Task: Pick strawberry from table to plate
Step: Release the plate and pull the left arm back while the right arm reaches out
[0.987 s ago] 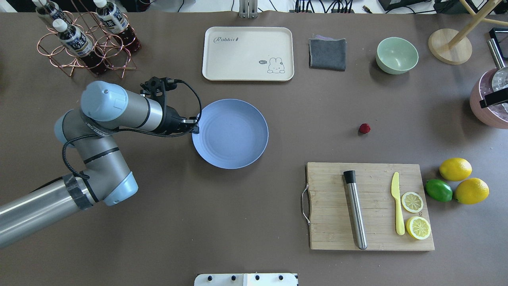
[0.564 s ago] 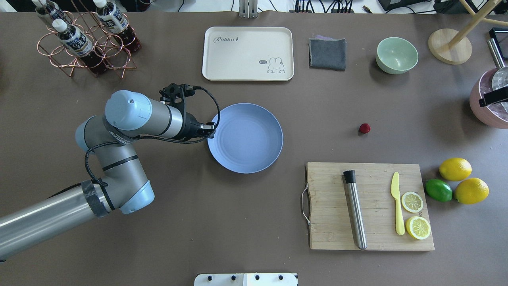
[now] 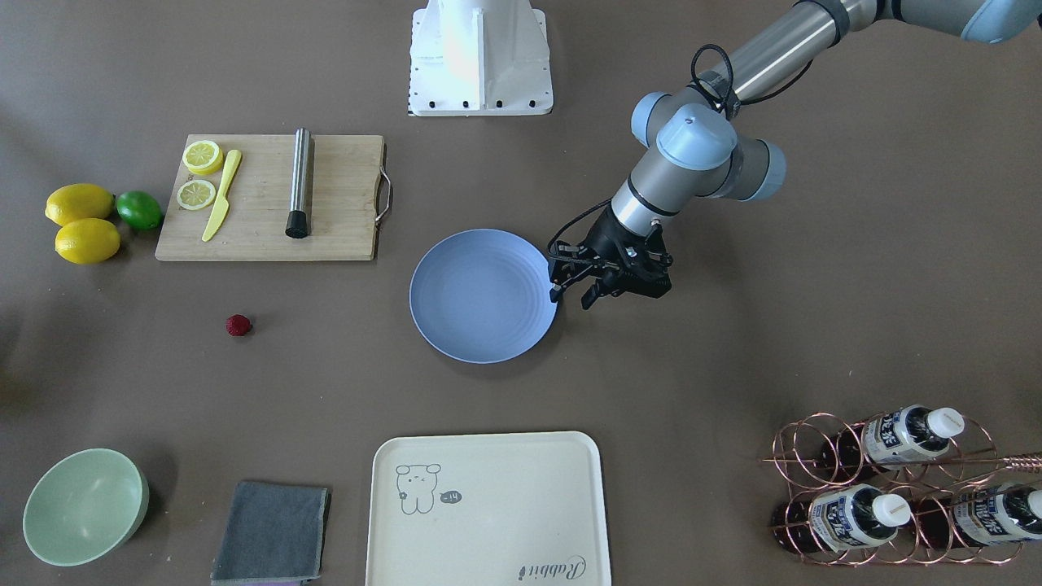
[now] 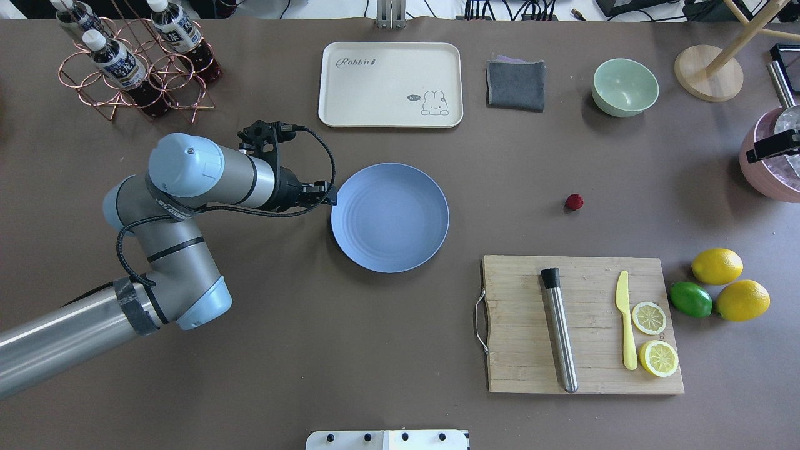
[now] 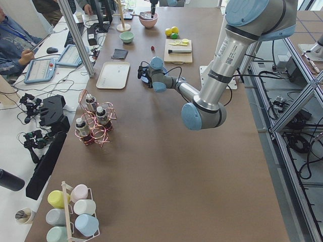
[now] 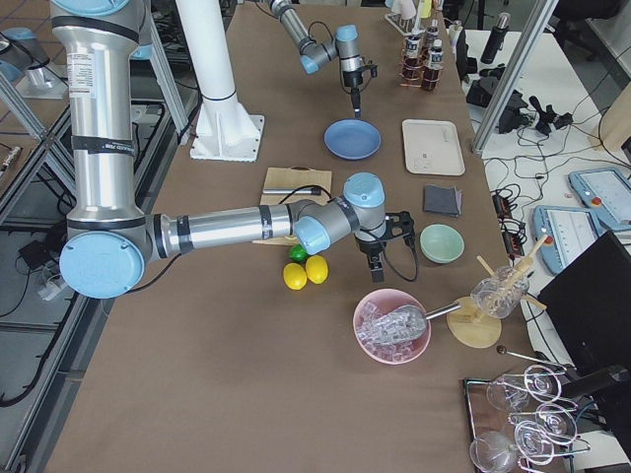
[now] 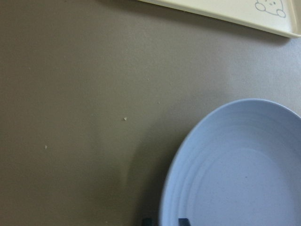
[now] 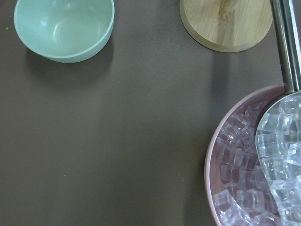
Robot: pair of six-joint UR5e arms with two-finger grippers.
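Note:
The strawberry [image 4: 574, 201] [image 3: 238, 325], small and dark red, lies alone on the brown table [image 4: 500, 187], well right of the plate. The light-blue plate [image 4: 390, 217] [image 3: 483, 295] [image 7: 235, 165] holds nothing. My left gripper [image 4: 329, 193] [image 3: 571, 298] hovers at the plate's left rim, open, with nothing held. In the left wrist view both fingertips [image 7: 147, 220] just show at the bottom edge, one on each side of the rim. My right gripper [image 6: 376, 266] hangs near the pink ice bowl, far from the berry, and I cannot tell whether it is open or shut.
A cutting board [image 4: 519, 325] with a steel muddler, yellow knife and lemon slices sits front right, two lemons and a lime [image 4: 690, 299] beside it. At the back stand a cream tray [image 4: 390, 84], grey cloth [image 4: 515, 84], green bowl [image 4: 625, 86] and bottle rack [image 4: 134, 62]. The pink ice bowl [image 4: 765, 169] is far right.
The plate slid to the right together with my left gripper, then stopped. Since then the left gripper has drawn back a little to the left. The strawberry has not moved.

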